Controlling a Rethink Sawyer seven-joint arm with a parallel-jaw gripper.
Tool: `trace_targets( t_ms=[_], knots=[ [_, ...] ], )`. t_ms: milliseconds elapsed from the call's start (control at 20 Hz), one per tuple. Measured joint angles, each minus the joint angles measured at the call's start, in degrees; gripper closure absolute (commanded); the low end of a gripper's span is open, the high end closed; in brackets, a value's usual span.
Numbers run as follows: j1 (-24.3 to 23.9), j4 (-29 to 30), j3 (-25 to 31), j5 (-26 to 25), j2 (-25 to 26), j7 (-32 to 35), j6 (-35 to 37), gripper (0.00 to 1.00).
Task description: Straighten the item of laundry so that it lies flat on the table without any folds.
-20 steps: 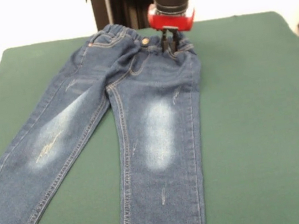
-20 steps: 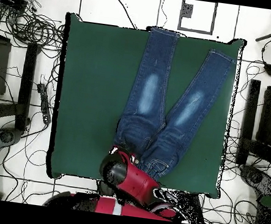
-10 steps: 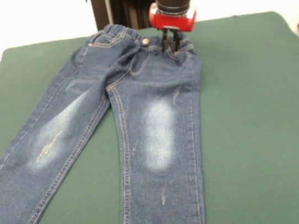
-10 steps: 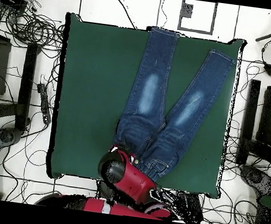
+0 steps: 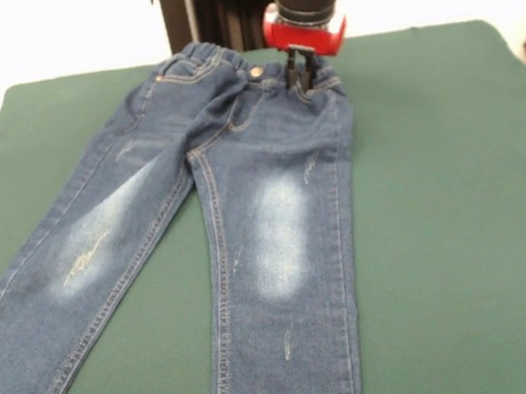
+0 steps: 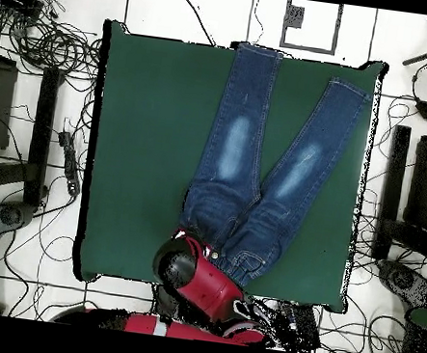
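Note:
The item of laundry (image 5: pixel 245 209) is a pair of small blue jeans lying front up on the green table (image 5: pixel 437 182). Its waistband is at the far edge and both legs spread toward the near edge. My gripper (image 5: pixel 300 76) comes straight down onto the right part of the waistband and is shut on the slightly bunched fabric there. In the overhead view the jeans (image 6: pixel 249 160) form a V with the legs reaching the top table edge. The red arm (image 6: pixel 190 271) covers the waistband corner and hides the gripper.
Wide green table (image 6: pixel 133 154) surface lies on both sides of the jeans. Cables (image 6: pixel 50 41) and dark equipment stands (image 6: pixel 400 189) surround the table on the floor. The leg cuffs reach the near edge in the front view.
The gripper has stayed in place at the waistband. The jeans lie as before.

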Motion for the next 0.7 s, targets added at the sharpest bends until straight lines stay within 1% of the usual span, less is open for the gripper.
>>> trace_targets(
  t_ms=[500, 700],
  knots=[
    [0.06, 0.00, -0.01, 1.42, -0.09, 0.00, 1.41, 1.00],
    [0.23, 0.00, -0.12, 2.40, -0.11, 0.00, 4.21, 1.00]
  ],
)
